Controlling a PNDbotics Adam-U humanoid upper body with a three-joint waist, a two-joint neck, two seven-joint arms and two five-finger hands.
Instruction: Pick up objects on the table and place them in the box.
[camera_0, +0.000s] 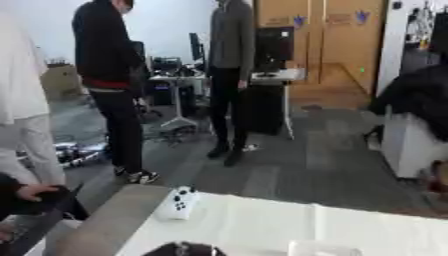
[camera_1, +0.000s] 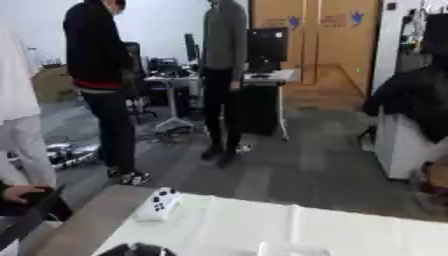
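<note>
Only the far part of the white table (camera_0: 262, 220) shows along the bottom of both eye views. A white game controller (camera_0: 179, 202) with dark buttons lies near the table's far left corner. At the bottom edge a dark rounded thing (camera_0: 184, 248) is cut off by the frame, and a pale, see-through shape (camera_0: 324, 247) sits to its right. I cannot make out what either is. A cardboard box shows at the back left in both views, and neither of my hands appears in them.
A grey strip (camera_0: 105, 225) borders the table's left side. Beyond it a seated person's hand (camera_0: 31, 192) holds something dark at the far left. Two people stand on the grey floor behind, near desks with monitors (camera_0: 271, 45).
</note>
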